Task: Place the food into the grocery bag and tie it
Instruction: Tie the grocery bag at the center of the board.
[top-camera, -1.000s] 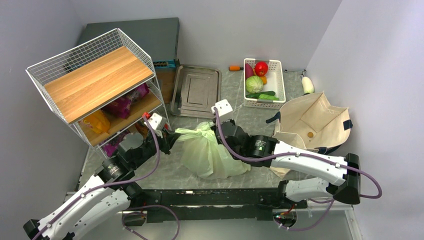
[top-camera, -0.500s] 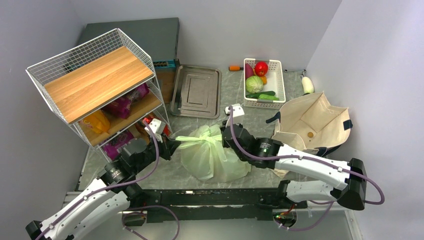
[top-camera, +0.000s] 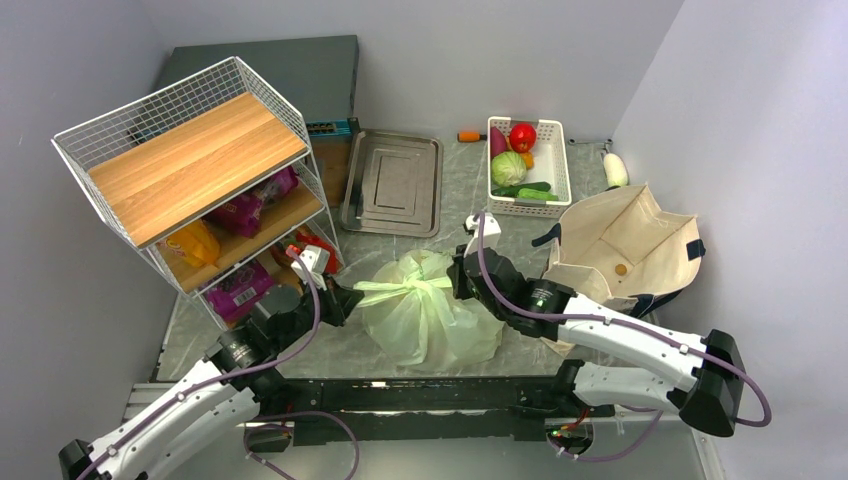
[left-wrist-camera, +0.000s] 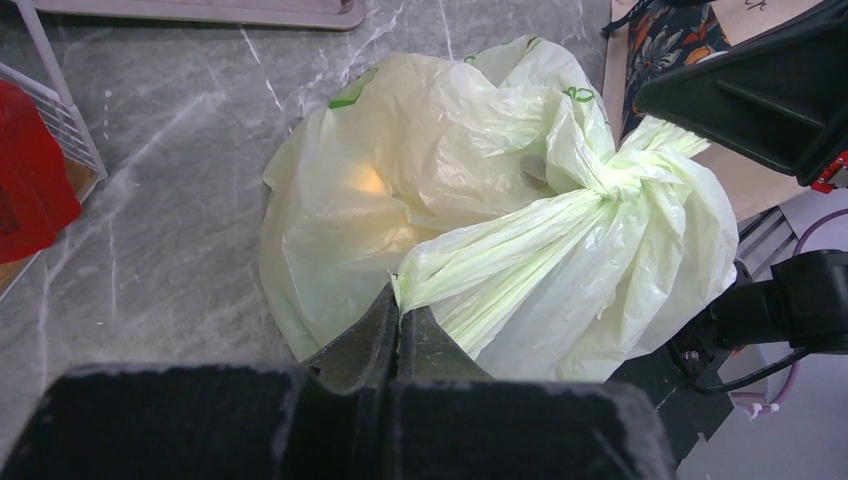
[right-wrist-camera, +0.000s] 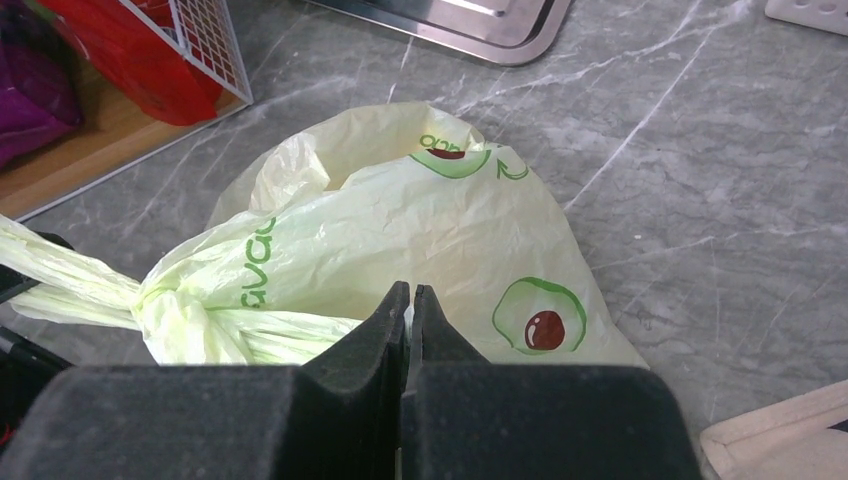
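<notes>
Tools, two, both clamped.

- Left tool (left-wrist-camera: 398, 320): jaws closed on one stretched handle (left-wrist-camera: 500, 250) of the grocery bag (top-camera: 420, 325).
- Right tool (right-wrist-camera: 410, 300): jaws closed on the opposite handle (right-wrist-camera: 290, 325).
- Knot (left-wrist-camera: 615, 178): sits between them on top of the bag.
- Bag: on the table (top-camera: 345, 350), between the arms.
- Food (left-wrist-camera: 370, 182): inside, only a yellow glow through the plastic.
- Status, as judged: loading done, tie nearly finished, release left.
- Change from a second ago: both tools are nearer the bases, the right one also further right, and the handles are drawn straighter.
</notes>
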